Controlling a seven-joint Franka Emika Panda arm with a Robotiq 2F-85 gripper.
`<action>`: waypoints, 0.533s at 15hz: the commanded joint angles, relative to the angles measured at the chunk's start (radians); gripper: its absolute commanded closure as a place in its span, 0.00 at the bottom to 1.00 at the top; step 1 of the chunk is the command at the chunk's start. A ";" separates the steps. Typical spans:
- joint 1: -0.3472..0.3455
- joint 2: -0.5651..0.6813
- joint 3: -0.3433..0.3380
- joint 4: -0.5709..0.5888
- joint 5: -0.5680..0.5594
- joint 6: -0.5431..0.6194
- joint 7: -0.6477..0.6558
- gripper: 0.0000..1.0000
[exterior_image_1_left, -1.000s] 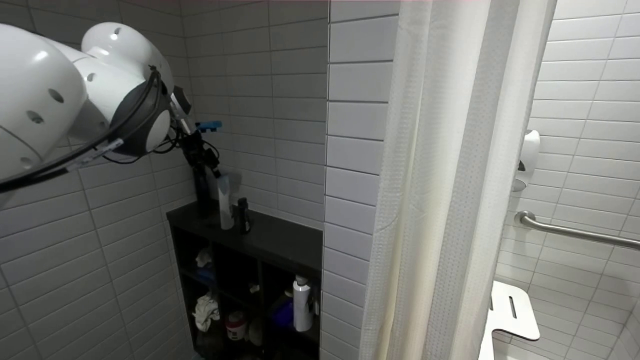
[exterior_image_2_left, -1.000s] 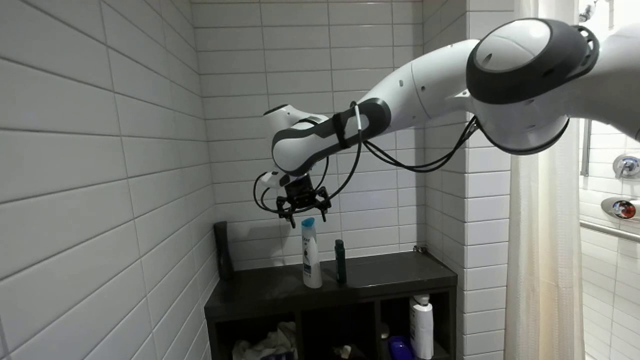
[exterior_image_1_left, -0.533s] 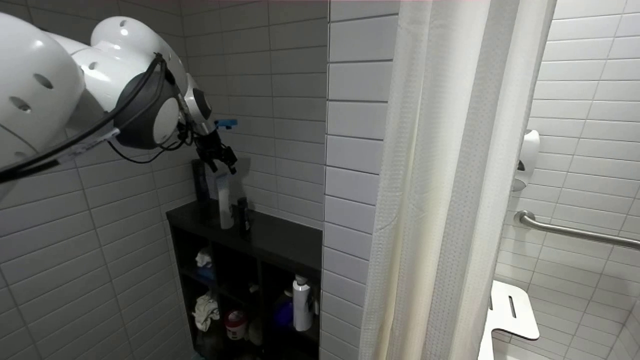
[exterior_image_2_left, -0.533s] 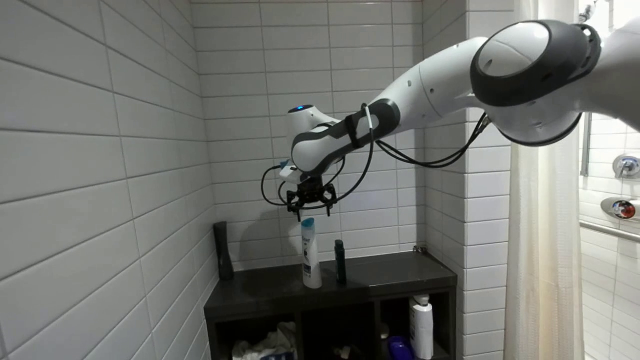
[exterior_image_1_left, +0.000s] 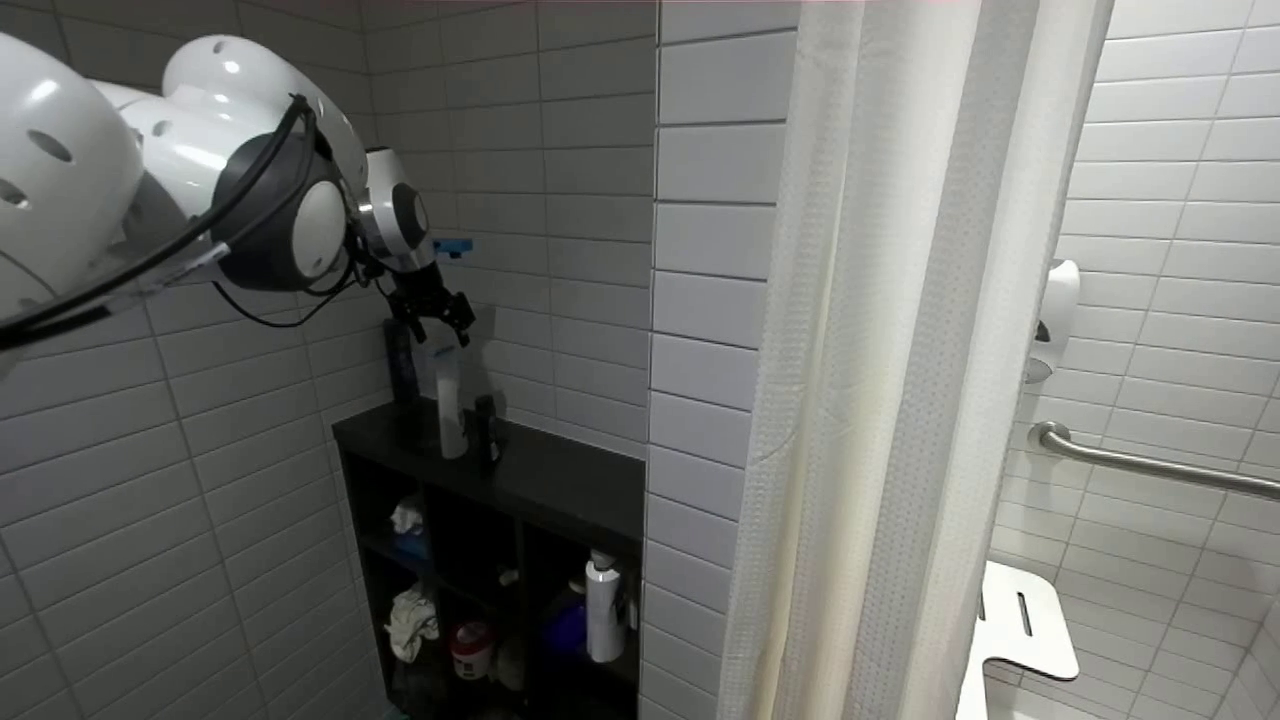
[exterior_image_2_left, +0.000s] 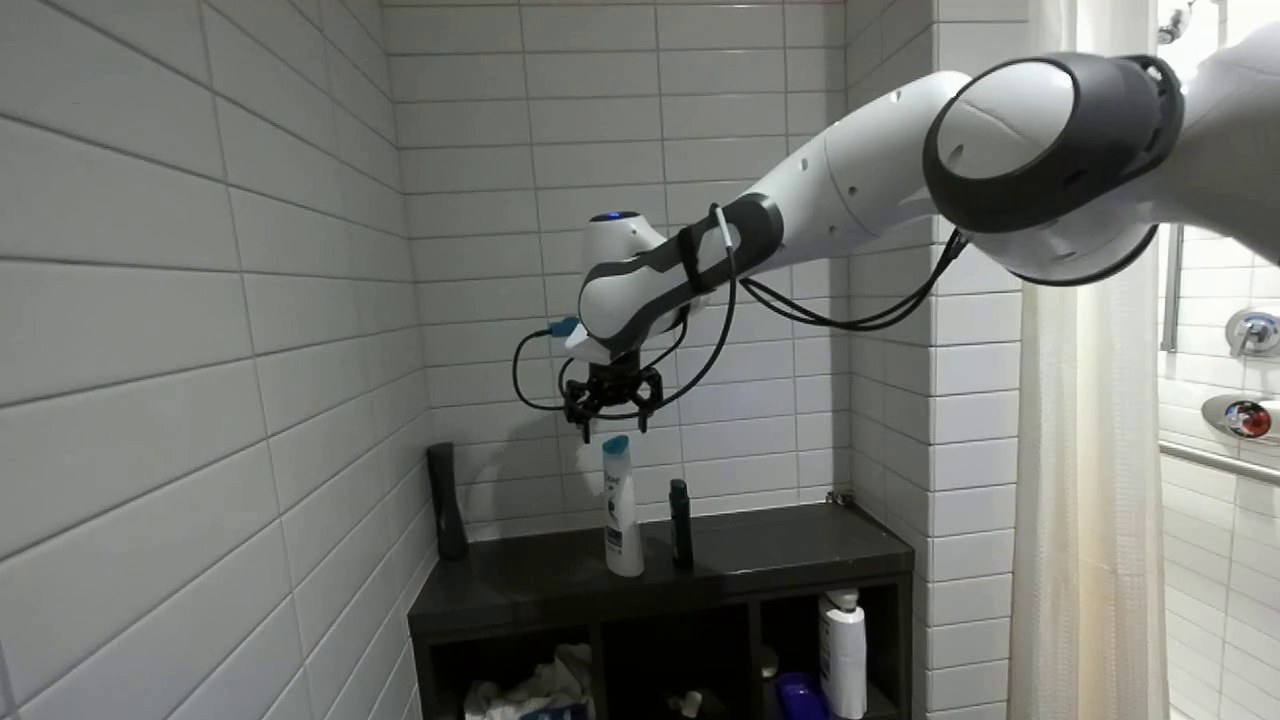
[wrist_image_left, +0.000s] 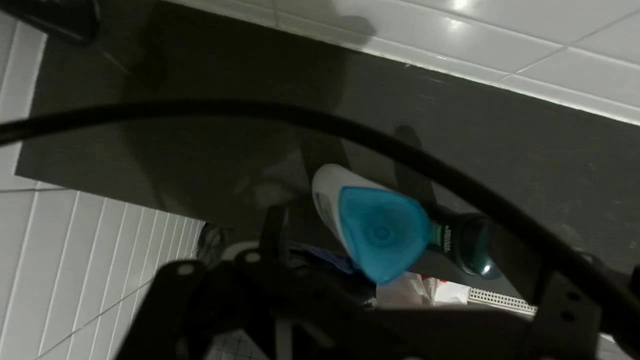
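Walls (exterior_image_2_left: 600, 150) of pale tile surround the scene; a cream curtain (exterior_image_1_left: 890, 400) hangs beside them, in both exterior views; the arm (exterior_image_2_left: 835, 170), white with dark joints, reaches out over a dark counter (exterior_image_2_left: 820, 530), which has open compartments (exterior_image_2_left: 755, 640) below its top; the tool (exterior_image_2_left: 615, 430) points down above this top, spread wide and holding nothing; a pale cloth (exterior_image_2_left: 540, 685) lies crumpled in the compartment farthest from the curtain; a blue-capped bottle (exterior_image_2_left: 622, 520) stands upright on the counter, right under the tool; a white bottle (exterior_image_2_left: 845, 655) stands in the compartment nearest the curtain; a dark object (exterior_image_2_left: 447, 500), too plain to identify, stands on the counter near where the walls meet, well apart from the blue-capped bottle; a red-and-white tub (exterior_image_1_left: 472, 650) sits in a lower, middle compartment; a purple thing (exterior_image_2_left: 800, 695) lies just beside the white bottle; a green bottle (exterior_image_2_left: 681, 525) stands near the blue-capped bottle, on its curtain side; the blue cap (wrist_image_left: 382, 232) shows just below the tool, apart from it.
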 joint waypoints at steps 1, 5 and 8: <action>-0.072 0.028 0.168 -0.014 -0.117 0.005 0.002 0.00; -0.101 0.063 0.241 0.000 -0.163 -0.020 0.003 0.00; -0.095 0.065 0.217 0.008 -0.144 -0.019 0.003 0.00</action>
